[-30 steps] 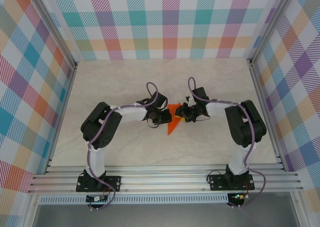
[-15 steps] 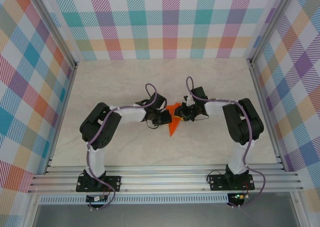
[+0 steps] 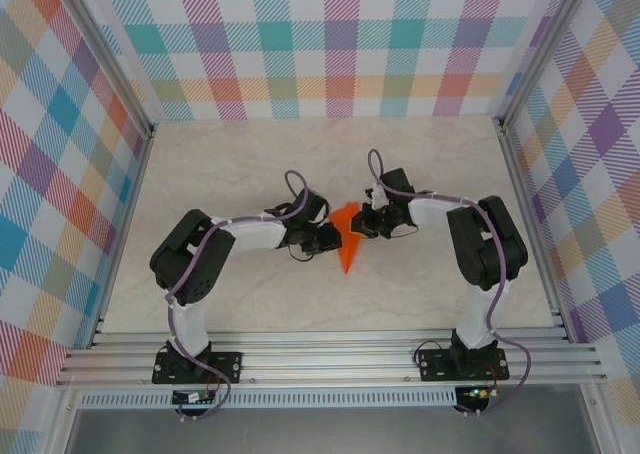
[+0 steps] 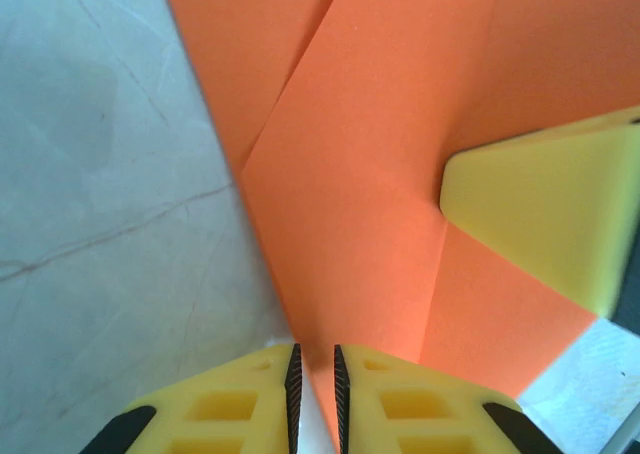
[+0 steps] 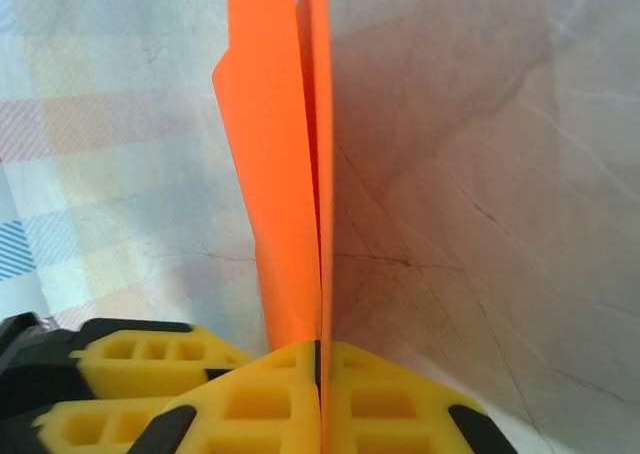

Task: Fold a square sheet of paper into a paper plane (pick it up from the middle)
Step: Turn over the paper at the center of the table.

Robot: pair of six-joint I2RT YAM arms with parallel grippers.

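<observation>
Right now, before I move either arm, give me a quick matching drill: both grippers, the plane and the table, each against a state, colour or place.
Things:
1. right gripper
2. left gripper
3. plane
4. table

Matches:
A. pale, marbled
B. orange, tip toward the arm bases
C. shut on the plane
D. left of the plane, a narrow gap between its fingers

Pairs: 1-C, 2-D, 3-B, 4-A.
</observation>
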